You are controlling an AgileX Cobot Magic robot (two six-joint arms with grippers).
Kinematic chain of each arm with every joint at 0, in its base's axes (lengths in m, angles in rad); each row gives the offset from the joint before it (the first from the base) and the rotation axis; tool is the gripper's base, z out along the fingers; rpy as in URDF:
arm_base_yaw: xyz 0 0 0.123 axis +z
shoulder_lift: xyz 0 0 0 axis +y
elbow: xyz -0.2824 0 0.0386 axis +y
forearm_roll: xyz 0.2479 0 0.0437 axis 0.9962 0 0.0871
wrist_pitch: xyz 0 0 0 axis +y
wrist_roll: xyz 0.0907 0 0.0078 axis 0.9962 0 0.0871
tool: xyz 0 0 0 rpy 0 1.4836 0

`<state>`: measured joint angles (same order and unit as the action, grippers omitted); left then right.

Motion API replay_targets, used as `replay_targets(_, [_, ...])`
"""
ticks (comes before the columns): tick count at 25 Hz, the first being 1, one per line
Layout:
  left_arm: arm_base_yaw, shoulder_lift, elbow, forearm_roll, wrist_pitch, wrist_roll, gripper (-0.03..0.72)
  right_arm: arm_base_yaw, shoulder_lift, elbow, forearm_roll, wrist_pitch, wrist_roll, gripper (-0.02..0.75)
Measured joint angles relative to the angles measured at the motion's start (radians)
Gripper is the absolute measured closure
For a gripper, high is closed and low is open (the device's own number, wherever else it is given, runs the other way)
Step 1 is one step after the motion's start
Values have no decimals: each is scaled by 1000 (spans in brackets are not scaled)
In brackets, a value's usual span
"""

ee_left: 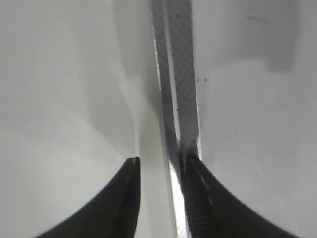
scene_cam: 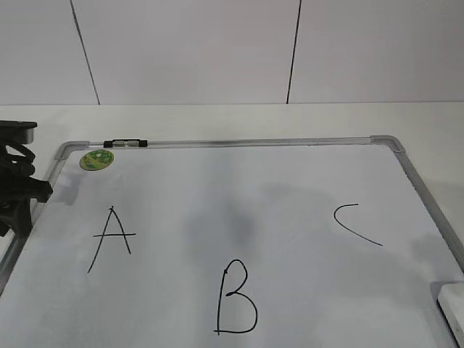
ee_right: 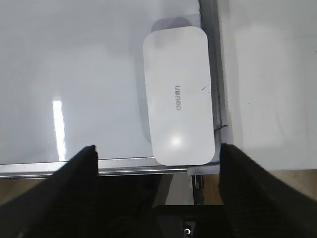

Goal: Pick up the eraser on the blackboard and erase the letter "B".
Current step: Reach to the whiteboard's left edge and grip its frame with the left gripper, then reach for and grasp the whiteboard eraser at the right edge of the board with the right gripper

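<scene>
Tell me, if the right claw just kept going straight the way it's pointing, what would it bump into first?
Most likely the eraser: the open right gripper hangs above it, fingers spread wider than it, by the blackboard frame corner. Height above it is unclear.

In the exterior view the blackboard (scene_cam: 290, 188) is cut off by the lower edge, so its near frame and near corners are not shown. The eraser (scene_cam: 451, 304) is clipped by the right and lower edges; only a pale corner is seen. The left gripper (scene_cam: 18, 188) is cropped by the left edge there, and its fingertips cannot be made out. The print on the green sticker (scene_cam: 96, 160) is too small to be read. In the left wrist view the frame strip (ee_left: 178, 89) is blurred. In the right wrist view the bases of the right gripper (ee_right: 157, 151) are cut off below.
</scene>
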<state>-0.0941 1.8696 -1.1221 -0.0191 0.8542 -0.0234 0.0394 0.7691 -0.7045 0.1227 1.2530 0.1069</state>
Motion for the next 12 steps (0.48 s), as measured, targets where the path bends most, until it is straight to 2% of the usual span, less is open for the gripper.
replay_targets(6, [0,0,0,0,0,1,459,0,0,0,0,-1,0,154])
replay_targets(12, [0,0,0,-10,2,1,610,0,0,0,-6,-1,0,154])
